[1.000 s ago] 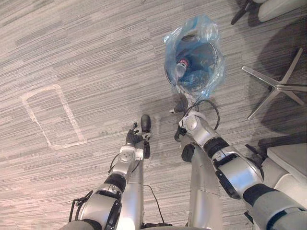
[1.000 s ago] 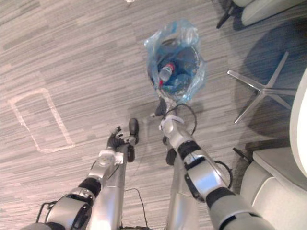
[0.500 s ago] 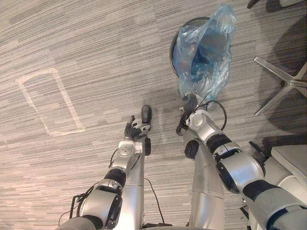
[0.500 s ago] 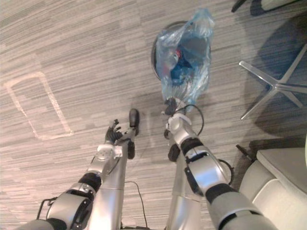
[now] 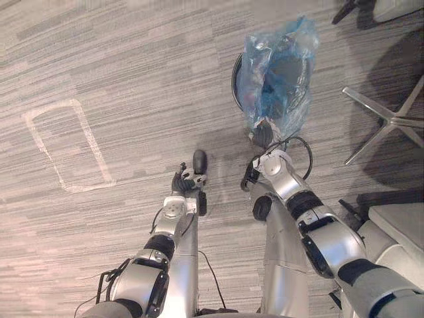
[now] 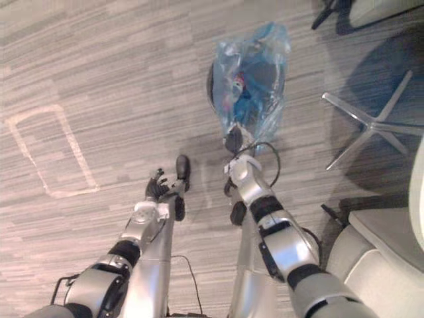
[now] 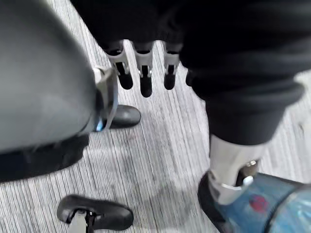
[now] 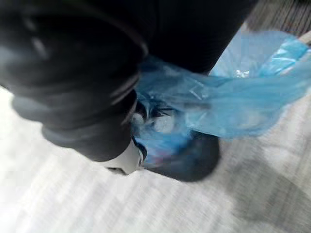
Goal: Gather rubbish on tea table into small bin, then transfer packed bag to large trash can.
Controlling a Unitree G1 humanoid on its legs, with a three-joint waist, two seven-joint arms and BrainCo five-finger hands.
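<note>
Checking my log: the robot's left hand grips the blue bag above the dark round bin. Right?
No: the right hand grips the blue bag above the dark round bin, as the left eye view shows; the left hand hangs open and empty.

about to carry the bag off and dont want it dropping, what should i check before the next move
1. Blue bag bunched at right hand: ok.
2. Firmness of that hold: cannot tell.
3. Bag clear of small bin: cannot tell, seen from above it overlaps the rim.
4. Left hand open and empty: ok.
5. Chair base apart from the bag: ok.
</note>
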